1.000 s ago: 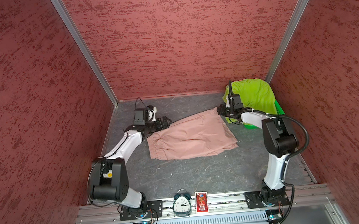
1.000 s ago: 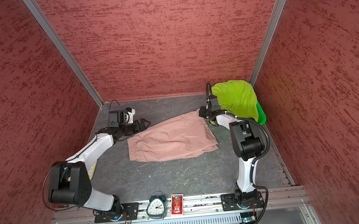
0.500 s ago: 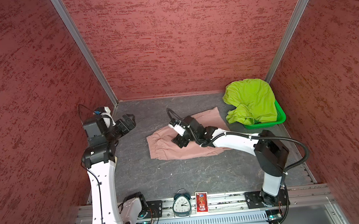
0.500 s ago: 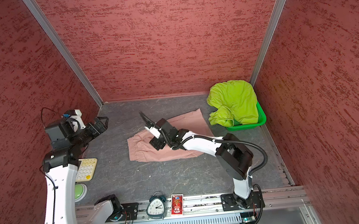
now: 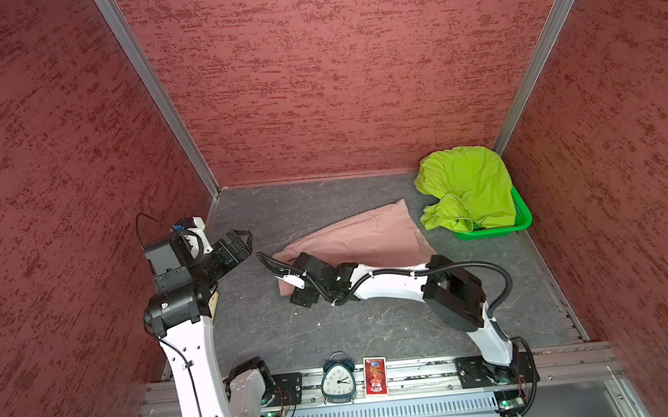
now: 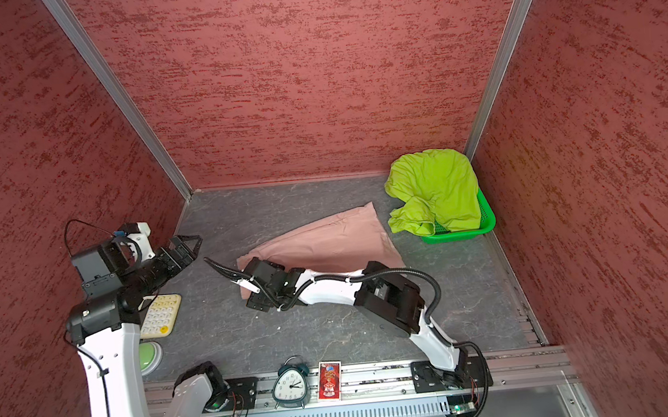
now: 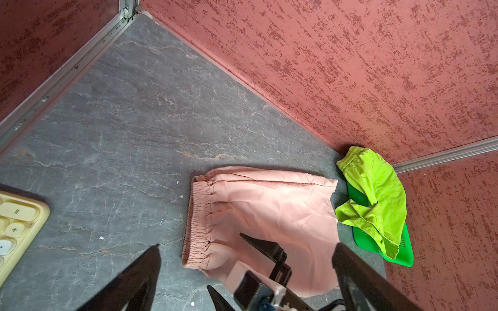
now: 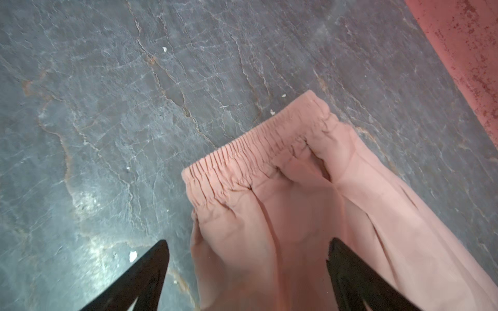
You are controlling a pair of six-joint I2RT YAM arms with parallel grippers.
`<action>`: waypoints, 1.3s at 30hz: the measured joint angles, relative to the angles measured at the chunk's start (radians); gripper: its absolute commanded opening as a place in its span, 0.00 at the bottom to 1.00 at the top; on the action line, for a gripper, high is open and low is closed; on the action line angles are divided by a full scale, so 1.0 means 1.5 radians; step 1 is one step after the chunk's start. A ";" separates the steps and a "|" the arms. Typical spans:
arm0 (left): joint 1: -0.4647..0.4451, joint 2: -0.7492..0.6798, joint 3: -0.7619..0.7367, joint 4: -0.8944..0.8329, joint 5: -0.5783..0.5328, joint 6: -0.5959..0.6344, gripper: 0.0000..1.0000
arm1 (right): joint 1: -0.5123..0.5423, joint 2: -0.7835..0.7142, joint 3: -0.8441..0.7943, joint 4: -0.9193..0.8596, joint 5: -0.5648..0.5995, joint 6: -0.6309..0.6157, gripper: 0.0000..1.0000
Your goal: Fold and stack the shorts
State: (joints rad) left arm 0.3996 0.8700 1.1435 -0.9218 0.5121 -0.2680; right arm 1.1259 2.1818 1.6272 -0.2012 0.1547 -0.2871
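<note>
- right gripper (image 8: 248, 242): jaws spread wide, nothing clamped. In the right wrist view the folded edge of the pink shorts (image 5: 364, 236) lies loose between the jaws, with the waistband (image 8: 256, 150) just past the tips.
- left gripper (image 5: 239, 243): wide open and empty, up in the air at the left of both top views, well apart from the cloth.
- pink shorts: flat at centre frame and they look folded once, leg over leg. The waistband end points left, the hem end right, near the basket (image 5: 493, 231).
- green shorts (image 5: 468, 188): crumpled heap draped over the basket, right of frame at the back corner. Neither arm is on them.
- step, my read: bring the open right gripper in to grasp the pink shorts at the near waistband corner. Keep the tips clear of the cloth on the way in, because thin fabric can snag a fingertip and undo the fold.
- next fold is probably waistband to hem. Pinch both layers at the elastic, stay low, and lay it down rather than dropping it.
- surface: dark grey stone-pattern mat (image 5: 335, 330), matte, with a few white crumbs. Cloth likely slides on it, so any drag would shift the fold.
- room: red textured walls (image 5: 311, 74) on three sides. Alarm clock (image 5: 337, 380) and red card (image 5: 375, 376) sit on the front rail, bottom centre. Cream keypad (image 6: 161, 316) is at lower left in a top view.
</note>
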 measured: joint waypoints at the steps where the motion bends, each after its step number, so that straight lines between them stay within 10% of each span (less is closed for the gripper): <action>1: 0.006 0.000 0.002 -0.009 0.000 0.003 0.99 | 0.004 0.014 0.013 -0.005 0.008 -0.005 0.95; 17: 0.076 -0.013 0.032 -0.061 0.008 0.012 0.99 | 0.029 0.145 0.134 -0.001 0.200 -0.078 0.94; 20: 0.082 -0.013 0.031 -0.063 0.010 0.010 0.99 | 0.029 0.160 0.150 0.007 0.219 -0.084 0.79; 28: 0.107 -0.006 0.031 -0.068 0.011 0.008 0.99 | 0.025 0.181 0.165 -0.001 0.212 -0.049 0.00; 39: 0.132 0.004 -0.046 -0.051 0.056 -0.008 0.99 | -0.031 0.054 0.010 0.086 0.047 0.140 0.00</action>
State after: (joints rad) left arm 0.5976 0.8757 1.0748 -0.9981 0.5961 -0.2798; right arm 1.0794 2.2635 1.6428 -0.0723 0.2249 -0.0776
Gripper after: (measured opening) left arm 0.994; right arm 0.089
